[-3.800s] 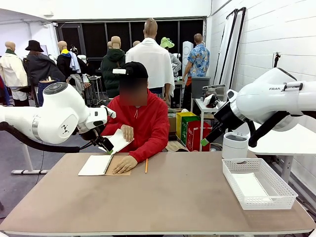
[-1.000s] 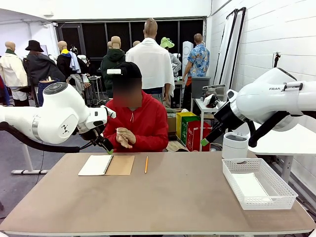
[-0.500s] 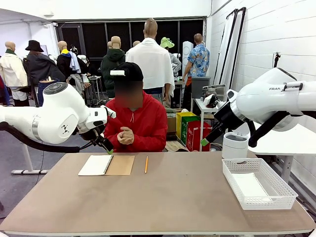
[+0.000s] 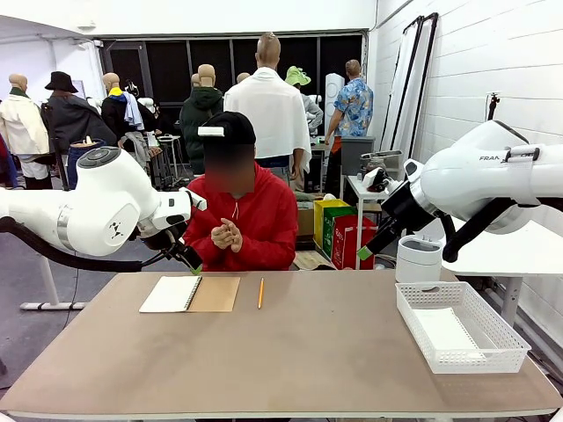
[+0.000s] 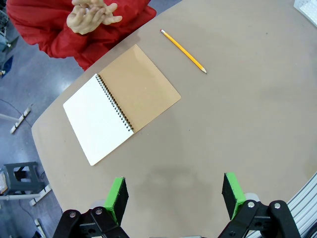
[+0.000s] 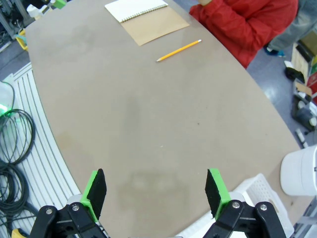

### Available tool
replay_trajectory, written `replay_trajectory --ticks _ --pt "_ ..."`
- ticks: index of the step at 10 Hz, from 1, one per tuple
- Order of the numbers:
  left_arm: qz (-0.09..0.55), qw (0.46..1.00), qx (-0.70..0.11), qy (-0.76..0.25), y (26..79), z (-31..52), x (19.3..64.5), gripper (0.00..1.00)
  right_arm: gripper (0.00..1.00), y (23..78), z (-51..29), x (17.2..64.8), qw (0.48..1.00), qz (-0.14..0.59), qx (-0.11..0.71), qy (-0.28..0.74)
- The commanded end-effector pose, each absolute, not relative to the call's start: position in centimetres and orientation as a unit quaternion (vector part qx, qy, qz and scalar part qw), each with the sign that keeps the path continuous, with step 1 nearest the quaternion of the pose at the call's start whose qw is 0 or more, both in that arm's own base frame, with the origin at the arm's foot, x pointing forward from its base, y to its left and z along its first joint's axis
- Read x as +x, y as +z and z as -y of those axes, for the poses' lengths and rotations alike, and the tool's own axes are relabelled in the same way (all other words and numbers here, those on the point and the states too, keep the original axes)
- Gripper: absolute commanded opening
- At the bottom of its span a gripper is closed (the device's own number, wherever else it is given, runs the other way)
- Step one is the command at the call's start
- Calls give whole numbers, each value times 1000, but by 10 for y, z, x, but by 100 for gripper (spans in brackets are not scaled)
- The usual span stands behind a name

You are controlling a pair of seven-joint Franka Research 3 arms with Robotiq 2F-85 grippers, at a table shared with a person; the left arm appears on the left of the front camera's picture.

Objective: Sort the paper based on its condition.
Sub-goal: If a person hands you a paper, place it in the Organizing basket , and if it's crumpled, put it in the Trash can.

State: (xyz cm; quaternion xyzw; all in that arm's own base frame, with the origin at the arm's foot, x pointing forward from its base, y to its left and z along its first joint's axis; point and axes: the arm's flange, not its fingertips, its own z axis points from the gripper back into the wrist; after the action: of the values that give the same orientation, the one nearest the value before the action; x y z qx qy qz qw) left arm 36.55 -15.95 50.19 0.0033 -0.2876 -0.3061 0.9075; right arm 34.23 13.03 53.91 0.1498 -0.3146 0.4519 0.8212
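Note:
The paper is mostly hidden between the person's hands (image 4: 227, 236), which are pressed together at chest height behind the table's far edge. In the left wrist view the same hands (image 5: 91, 15) are clasped above the red sleeves. My left gripper (image 4: 189, 262) hovers over the far left of the table beside the person, open, with nothing between its green pads (image 5: 117, 197). My right gripper (image 4: 365, 251) hangs above the far right of the table, open and holding nothing. The right wrist view shows bare tabletop between its pads (image 6: 95, 191).
An open spiral notebook (image 4: 188, 294) with a brown cover lies at the far left of the table, a yellow pencil (image 4: 260, 293) just right of it. A white mesh basket (image 4: 457, 327) stands at the right edge. Behind the basket is a white round container (image 4: 420, 259).
The person took a sheet off the notebook and brought both hands together at the chest, working them against each other. Neither arm has moved.

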Motion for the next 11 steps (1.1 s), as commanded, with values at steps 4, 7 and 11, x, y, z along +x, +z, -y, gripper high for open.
replay_trajectory --ticks 4,7,11 --pt "289 906 3 -309 501 159 366 100 100 539 -131 343 819 316 154 453" --pt "289 906 3 -309 501 159 366 100 100 539 -131 343 819 316 154 453" --pt "289 906 3 -309 501 159 366 100 100 539 -131 343 819 316 154 453"
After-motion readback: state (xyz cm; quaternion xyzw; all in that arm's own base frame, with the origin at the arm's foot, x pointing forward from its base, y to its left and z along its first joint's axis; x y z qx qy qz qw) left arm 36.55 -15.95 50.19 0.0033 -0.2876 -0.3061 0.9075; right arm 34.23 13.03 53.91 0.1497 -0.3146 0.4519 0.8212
